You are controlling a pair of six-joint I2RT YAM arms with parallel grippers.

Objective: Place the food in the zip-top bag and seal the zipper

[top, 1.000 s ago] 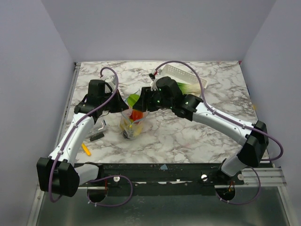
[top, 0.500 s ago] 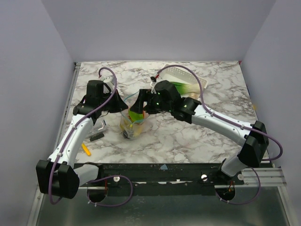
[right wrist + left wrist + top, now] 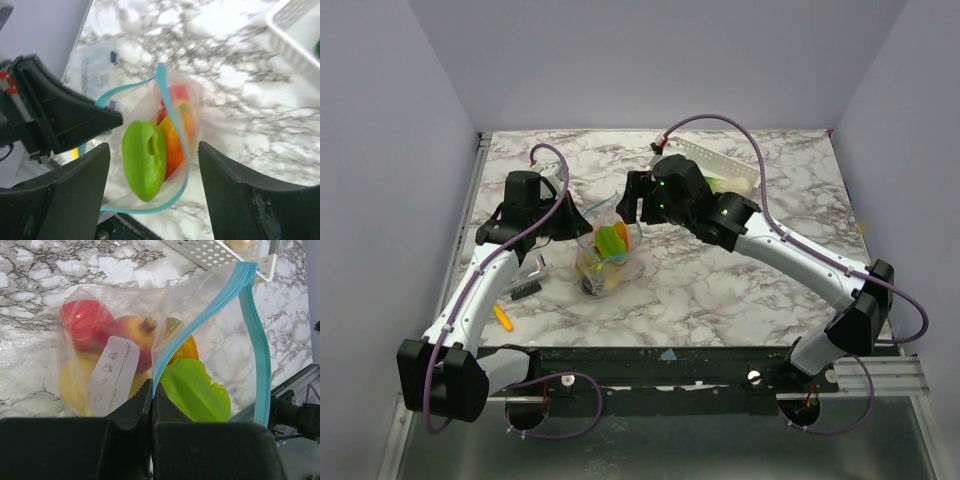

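The clear zip-top bag (image 3: 603, 262) stands open mid-table, its light blue zipper (image 3: 200, 325) spread wide. My left gripper (image 3: 152, 387) is shut on the zipper's near side and holds the mouth open; it also shows in the top view (image 3: 578, 228). Inside lie a red apple (image 3: 85, 322), a pomegranate (image 3: 137, 335), a yellow fruit (image 3: 75, 385), an orange piece (image 3: 175, 145) and a green piece (image 3: 144, 167) on top. My right gripper (image 3: 154, 150) is open and empty just above the bag's mouth, behind it in the top view (image 3: 632, 205).
A white perforated basket (image 3: 715, 160) with a green and white vegetable stands at the back right. A small yellow piece (image 3: 502, 317) and a dark object (image 3: 525, 288) lie left of the bag near the left arm.
My right gripper lowered the green piece into the bag, let go of it, and drew back up and away. The left gripper has kept its hold on the zipper.
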